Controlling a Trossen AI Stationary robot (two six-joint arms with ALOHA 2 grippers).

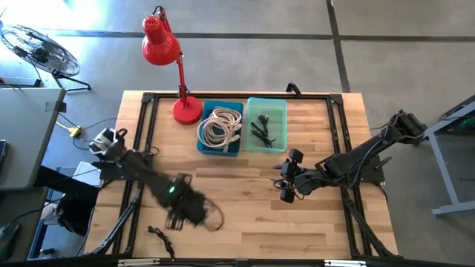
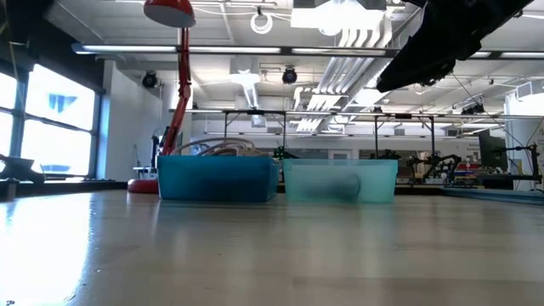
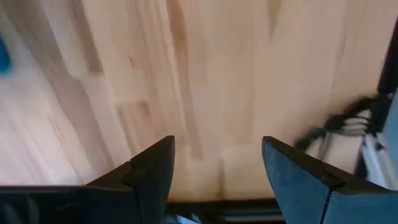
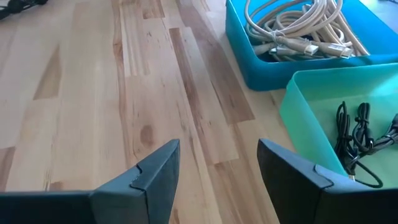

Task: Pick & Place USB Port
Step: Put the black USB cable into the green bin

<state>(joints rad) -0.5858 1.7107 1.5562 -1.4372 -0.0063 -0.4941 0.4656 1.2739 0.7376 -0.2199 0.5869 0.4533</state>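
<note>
A black cable (image 1: 216,220) lies on the wooden table below my left gripper (image 1: 190,210); in the left wrist view the cable (image 3: 333,123) sits off to one side of the open fingers (image 3: 217,146), which hang over bare wood. This short black cable (image 1: 160,238) lies near the table's near edge. My right gripper (image 1: 286,188) hovers open (image 4: 217,149) over the table's middle, short of the teal bin (image 4: 323,106). That bin (image 1: 266,124) holds black cables (image 4: 360,134). The blue bin (image 1: 220,127) holds beige cables (image 4: 298,28).
A red desk lamp (image 1: 165,52) stands at the far left corner beside the blue bin. Both bins (image 2: 217,177) (image 2: 340,180) sit along the far edge. A black frame (image 1: 145,119) runs along the table's sides. Bare wood lies between the two grippers.
</note>
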